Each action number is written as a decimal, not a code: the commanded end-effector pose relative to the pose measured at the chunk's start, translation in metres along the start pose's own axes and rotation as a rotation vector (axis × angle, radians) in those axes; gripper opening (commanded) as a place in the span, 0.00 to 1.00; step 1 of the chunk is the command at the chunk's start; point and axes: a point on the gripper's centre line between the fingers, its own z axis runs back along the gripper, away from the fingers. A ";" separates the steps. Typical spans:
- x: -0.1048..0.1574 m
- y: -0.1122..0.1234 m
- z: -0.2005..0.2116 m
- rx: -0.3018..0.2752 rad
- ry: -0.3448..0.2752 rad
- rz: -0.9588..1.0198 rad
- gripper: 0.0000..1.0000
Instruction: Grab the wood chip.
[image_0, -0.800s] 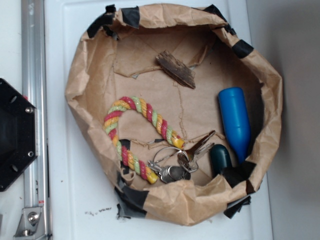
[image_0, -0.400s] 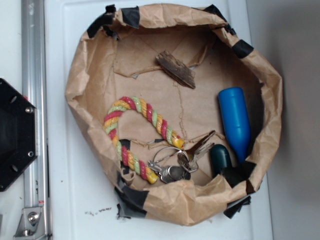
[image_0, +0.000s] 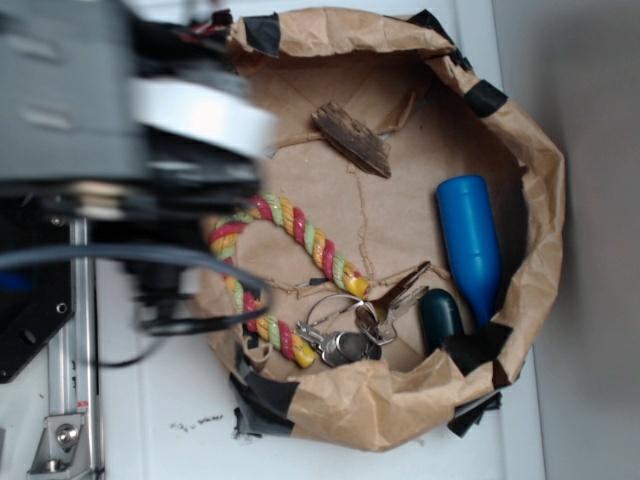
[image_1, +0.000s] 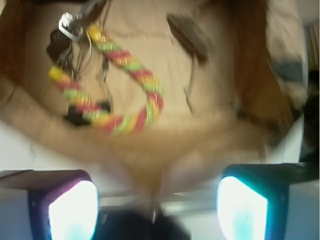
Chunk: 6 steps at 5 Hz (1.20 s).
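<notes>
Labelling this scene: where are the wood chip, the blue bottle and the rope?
wood chip (image_0: 351, 139), exterior view, middle of its rough top face.
blue bottle (image_0: 468, 238), exterior view, middle of its body.
multicoloured rope (image_0: 305, 238), exterior view, on its upper right strand.

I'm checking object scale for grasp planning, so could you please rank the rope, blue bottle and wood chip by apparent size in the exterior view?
1. Multicoloured rope, largest.
2. Blue bottle.
3. Wood chip, smallest.

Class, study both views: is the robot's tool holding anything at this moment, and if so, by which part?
Nothing is held. The tool is open with an empty gap, above the paper bowl's left side; the wood chip lies untouched inside.
</notes>
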 end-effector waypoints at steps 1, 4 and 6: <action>0.078 -0.008 -0.022 0.089 -0.167 -0.266 1.00; 0.082 0.024 -0.063 0.038 -0.213 -0.408 1.00; 0.069 0.046 -0.065 -0.004 -0.203 -0.403 1.00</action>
